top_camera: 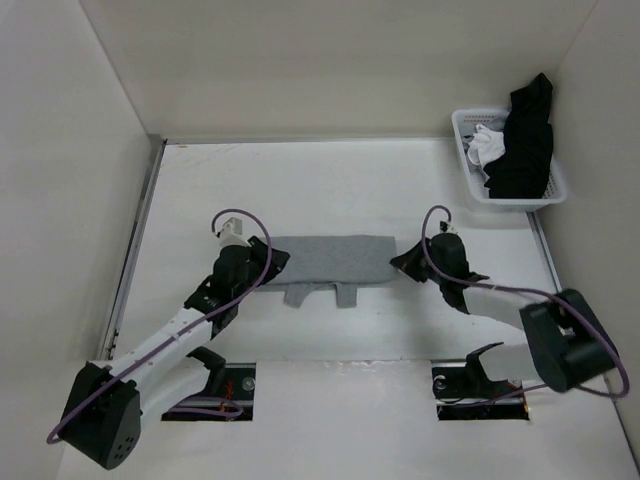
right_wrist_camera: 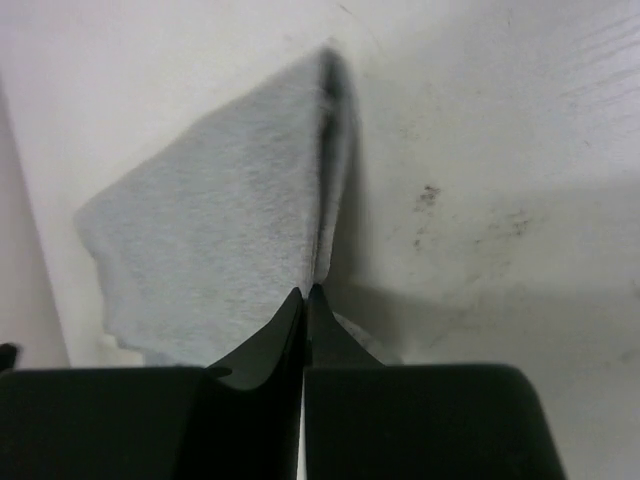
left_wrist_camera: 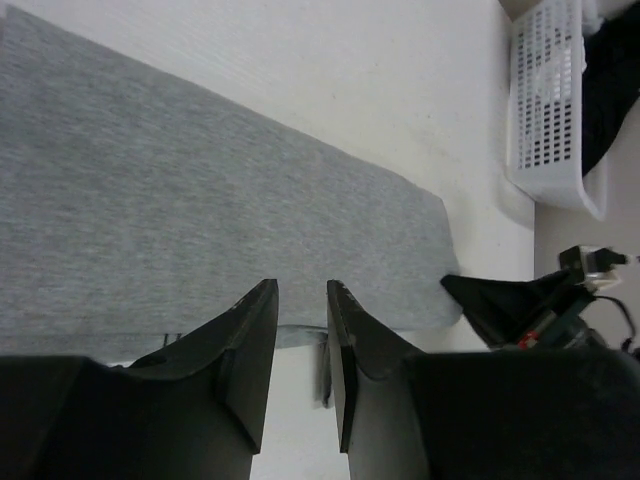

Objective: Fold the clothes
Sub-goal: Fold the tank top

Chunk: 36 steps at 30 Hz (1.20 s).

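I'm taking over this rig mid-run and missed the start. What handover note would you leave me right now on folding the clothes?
Left gripper: open, low over the left end of the grey top, nothing between its jaws.
Right gripper: shut on the top's right edge, with the cloth tented up to its tips.
The grey top lies mid-table, already folded into a flat band. Small flaps stick out along its near edge.
Probably left to do: fold the band end over end and tidy the flaps.
The basket in the far right corner holds a black garment and a white garment.
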### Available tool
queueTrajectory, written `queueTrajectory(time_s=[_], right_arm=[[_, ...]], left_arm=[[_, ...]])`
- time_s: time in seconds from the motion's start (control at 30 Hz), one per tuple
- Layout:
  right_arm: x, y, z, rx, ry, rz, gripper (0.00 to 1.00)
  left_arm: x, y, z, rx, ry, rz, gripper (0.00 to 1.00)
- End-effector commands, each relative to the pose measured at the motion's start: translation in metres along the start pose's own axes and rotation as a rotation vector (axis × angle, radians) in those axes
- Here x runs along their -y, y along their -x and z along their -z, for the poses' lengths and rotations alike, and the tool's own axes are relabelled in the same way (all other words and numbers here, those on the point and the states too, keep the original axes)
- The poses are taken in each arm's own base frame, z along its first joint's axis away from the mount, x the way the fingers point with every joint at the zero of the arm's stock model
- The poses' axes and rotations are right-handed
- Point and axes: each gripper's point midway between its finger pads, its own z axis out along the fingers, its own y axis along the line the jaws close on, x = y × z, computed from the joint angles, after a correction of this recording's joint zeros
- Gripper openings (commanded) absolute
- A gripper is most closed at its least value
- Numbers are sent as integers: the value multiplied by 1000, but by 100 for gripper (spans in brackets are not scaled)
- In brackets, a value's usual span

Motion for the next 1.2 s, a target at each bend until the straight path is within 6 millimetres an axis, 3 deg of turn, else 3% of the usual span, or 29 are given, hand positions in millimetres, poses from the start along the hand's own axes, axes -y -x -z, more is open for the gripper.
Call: queueTrajectory(time_s=[0.0,0.07,0.17,0.3,0.43,0.53,0.6,0.67,0.7,0.77,0.87,1.0,1.17], right_arm=[[-32,42,32,171,65,45,0],[-38,58,54,230,35,95,0],[-64,69,79,264,40,192,1],[-110,64,86,230,78,339,1],[-151,35,62,130,48,502,3],[-165,3,30,29,-9,579,5],[-171,-27,7,-51,-38,623,13],[-176,-55,-11,-98,-74,654,30],[-185,-68,-14,-106,-63,672,37],[-202,-86,-11,-110,-18,694,40],[-220,-88,8,-83,55,679,40],[-211,-72,38,-38,112,637,36],[-163,-40,51,38,89,554,6]], left_arm=[[37,3,-6,28,-99,-13,25],[44,-6,-10,7,-115,-18,25],[53,-9,-10,-3,-137,-18,26],[55,-7,-5,3,-151,-14,27],[47,-1,4,23,-151,0,29],[40,5,10,43,-147,11,29],[34,9,14,54,-144,19,31],[27,14,17,63,-137,27,34],[25,16,18,66,-135,29,35],[19,22,20,76,-126,36,35],[13,28,18,80,-116,45,35],[9,22,6,48,-94,41,35],[21,7,-11,8,-101,6,36]])
